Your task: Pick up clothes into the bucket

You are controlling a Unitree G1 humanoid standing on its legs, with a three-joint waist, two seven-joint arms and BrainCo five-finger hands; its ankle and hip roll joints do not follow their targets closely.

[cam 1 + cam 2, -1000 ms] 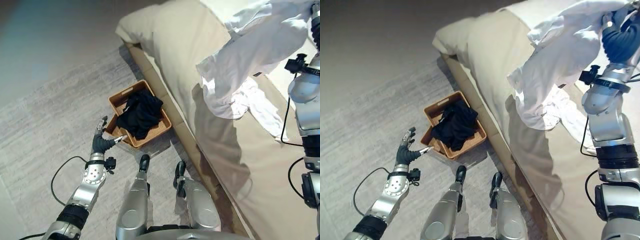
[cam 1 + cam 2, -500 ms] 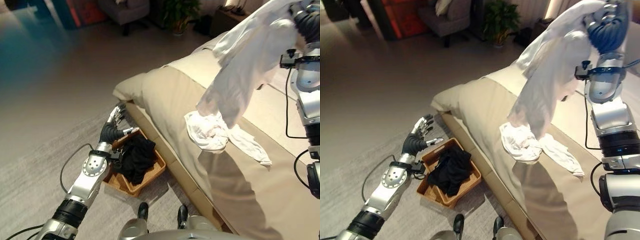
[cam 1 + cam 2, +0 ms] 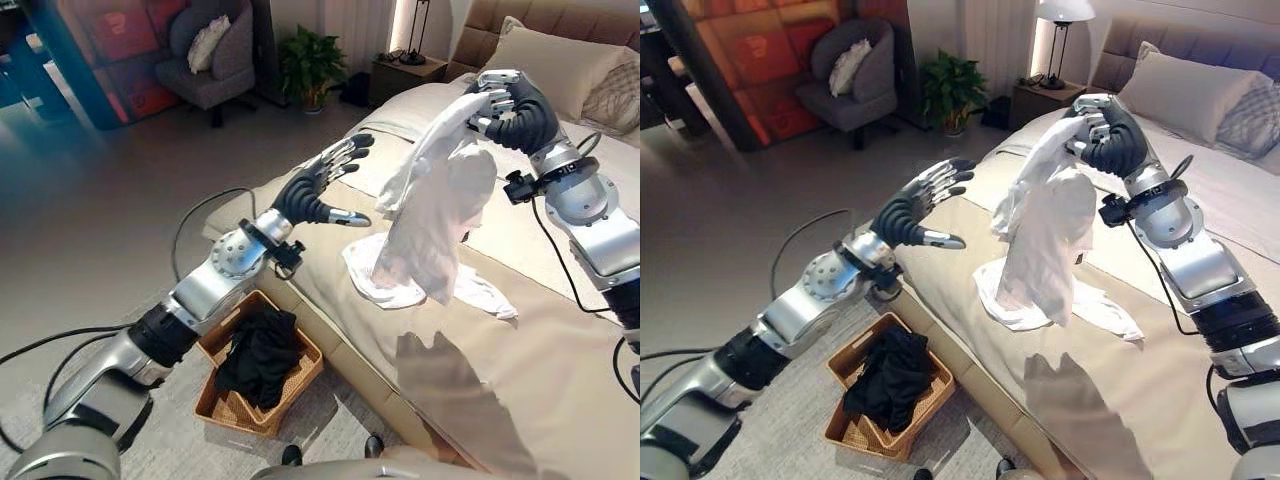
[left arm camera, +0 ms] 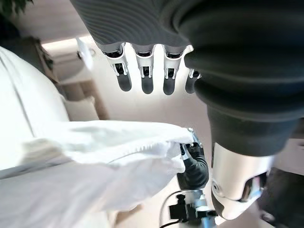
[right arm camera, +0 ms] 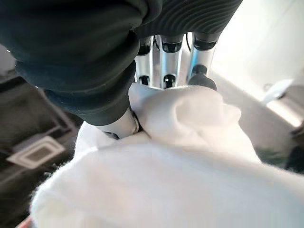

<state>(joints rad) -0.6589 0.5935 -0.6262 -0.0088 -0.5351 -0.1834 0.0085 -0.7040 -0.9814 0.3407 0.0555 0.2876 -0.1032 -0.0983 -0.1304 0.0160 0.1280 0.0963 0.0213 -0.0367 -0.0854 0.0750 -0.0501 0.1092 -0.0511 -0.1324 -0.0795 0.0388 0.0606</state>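
Bed (image 3: 520,350) w/ beige cover, wicker basket (image 3: 232,408) beside on floor.

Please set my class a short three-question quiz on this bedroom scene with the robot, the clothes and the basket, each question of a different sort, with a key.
1. True or false: the right hand grips the white cloth garment and holds it up over the beige bed.
2. What lies in the brown woven basket on the floor? A) a dark garment B) a white towel C) nothing
3. Fill in: the left hand is raised with its fingers ____, touching nothing.

Key: 1 true. 2 A, the black garment. 3 open; another white garment rests in a heap on the bed.
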